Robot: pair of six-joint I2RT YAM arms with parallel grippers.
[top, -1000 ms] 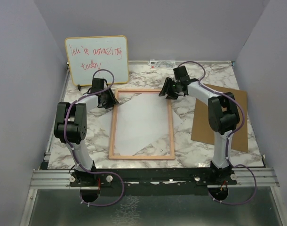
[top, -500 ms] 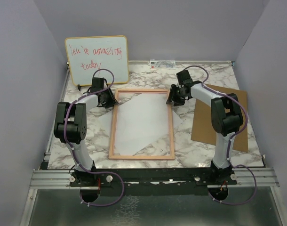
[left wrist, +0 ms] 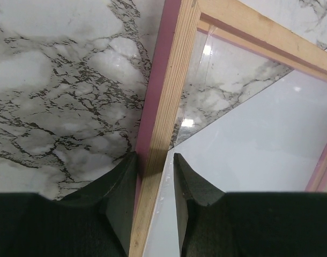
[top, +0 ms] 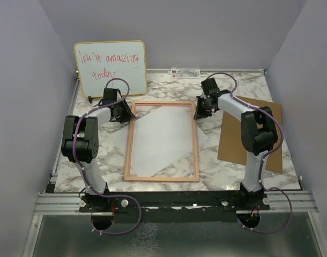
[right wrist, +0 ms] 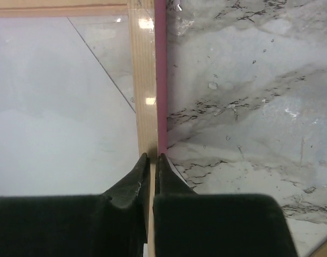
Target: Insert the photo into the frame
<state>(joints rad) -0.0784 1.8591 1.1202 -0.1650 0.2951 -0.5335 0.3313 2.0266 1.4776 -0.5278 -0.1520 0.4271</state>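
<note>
The frame (top: 129,144), with its thin pinkish wood border, lies flat mid-table. Under it the photo (top: 161,139) lies askew, white side up, and marble shows at two corners. My left gripper (top: 123,113) is at the frame's far left corner. In the left wrist view the left gripper (left wrist: 155,160) is shut across the frame's (left wrist: 163,107) left rail, beside the photo (left wrist: 260,150). My right gripper (top: 198,113) is at the far right corner. In the right wrist view the right gripper (right wrist: 151,158) is shut, tips over the frame's (right wrist: 145,80) right rail, next to the photo (right wrist: 56,107).
A brown backing board (top: 228,144) lies to the right, partly under the right arm. A yellow-edged whiteboard (top: 110,67) with red writing leans at the back left. A small white label (top: 185,71) lies by the back wall. Grey walls close in on three sides.
My right gripper has swung from above the frame's far edge out to its far right corner and closed. The left gripper has barely moved and narrowed slightly on the rail.
</note>
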